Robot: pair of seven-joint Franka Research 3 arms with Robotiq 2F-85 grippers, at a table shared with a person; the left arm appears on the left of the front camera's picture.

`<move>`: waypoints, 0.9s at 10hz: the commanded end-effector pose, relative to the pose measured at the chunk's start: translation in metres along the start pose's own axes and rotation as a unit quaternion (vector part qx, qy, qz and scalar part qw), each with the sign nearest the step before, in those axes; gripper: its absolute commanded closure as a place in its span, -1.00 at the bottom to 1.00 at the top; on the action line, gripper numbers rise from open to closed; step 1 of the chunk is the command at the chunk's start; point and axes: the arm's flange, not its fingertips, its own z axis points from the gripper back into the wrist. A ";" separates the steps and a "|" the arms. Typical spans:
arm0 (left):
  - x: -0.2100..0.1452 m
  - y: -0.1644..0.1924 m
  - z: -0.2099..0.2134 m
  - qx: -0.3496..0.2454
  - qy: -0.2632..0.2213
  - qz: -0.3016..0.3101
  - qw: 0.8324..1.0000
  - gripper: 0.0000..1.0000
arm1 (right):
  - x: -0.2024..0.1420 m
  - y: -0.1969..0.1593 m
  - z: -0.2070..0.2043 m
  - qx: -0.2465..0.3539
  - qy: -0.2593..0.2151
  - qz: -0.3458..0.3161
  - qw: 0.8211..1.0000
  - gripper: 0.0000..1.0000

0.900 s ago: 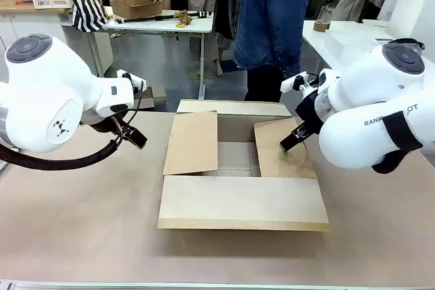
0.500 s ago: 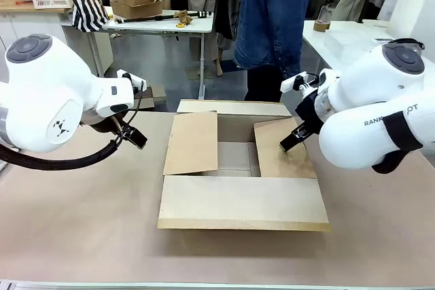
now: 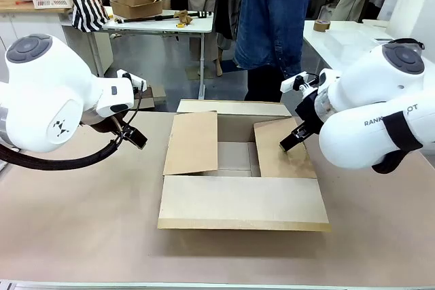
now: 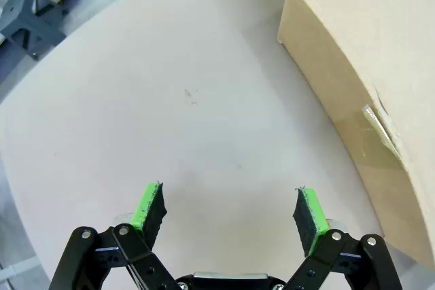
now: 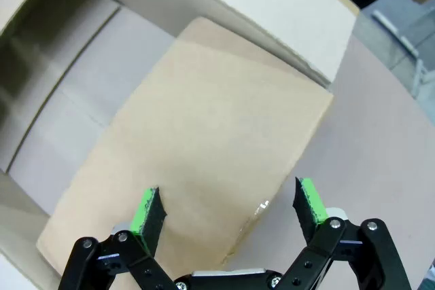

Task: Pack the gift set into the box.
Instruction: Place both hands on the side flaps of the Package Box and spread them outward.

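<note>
Four flaps matter most in the front view. The box (image 3: 241,202) sits mid-counter between the arms, its near flap (image 3: 241,216) laid out flat. The left flap (image 3: 192,142) and right flap (image 3: 282,149) lean inward over the opening. Only a narrow strip of bare box floor (image 3: 234,157) shows between them. The gift set has yet to go in, and I judge a wide tray would catch on those two flaps or ride down crooked unless they are folded out first. The left jaws hang over the counter (image 3: 81,215), apart from the box. The right jaws hover over the right flap's outer part. A person (image 3: 272,18) stands at the far side, so a fast swing across the box could meet an incoming hand.

From the left wrist, the left jaws are spread with nothing between the green pads (image 4: 151,208). Bare counter lies below them, and the box wall (image 4: 360,66) is off to one side. A sideways reach from here could shove the light carton instead of gripping it.

From the right wrist, the right jaws are spread and empty, straddling the right flap (image 5: 204,140) from above. I cannot tell whether the pads (image 5: 147,212) touch the card. Pressing down here would likely push the flap deeper in, closing the opening further. A pinch near the taped edge (image 5: 255,212) might slip off.
</note>
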 end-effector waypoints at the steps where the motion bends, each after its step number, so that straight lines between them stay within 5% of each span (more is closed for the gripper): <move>1: 0.000 0.000 0.000 0.000 0.000 0.000 1.000 -1.00 | 0.000 0.000 0.000 0.000 0.000 0.000 1.000 -1.00; 4: 0.000 0.000 0.000 0.000 0.000 0.000 1.000 -1.00 | 0.000 0.000 0.000 0.000 0.000 0.000 1.000 -1.00; 5: -0.001 -0.009 0.031 0.006 0.024 0.009 1.000 -1.00 | 0.013 -0.005 0.035 -0.023 0.017 -0.042 0.999 -1.00; 7: 0.005 -0.013 0.110 0.036 -0.006 0.091 0.995 -1.00 | 0.022 -0.006 0.131 -0.060 0.023 -0.113 0.991 -1.00; 9: 0.021 0.015 0.170 -0.002 0.081 0.075 0.994 -1.00 | -0.004 0.007 0.206 -0.113 -0.002 -0.117 0.987 -1.00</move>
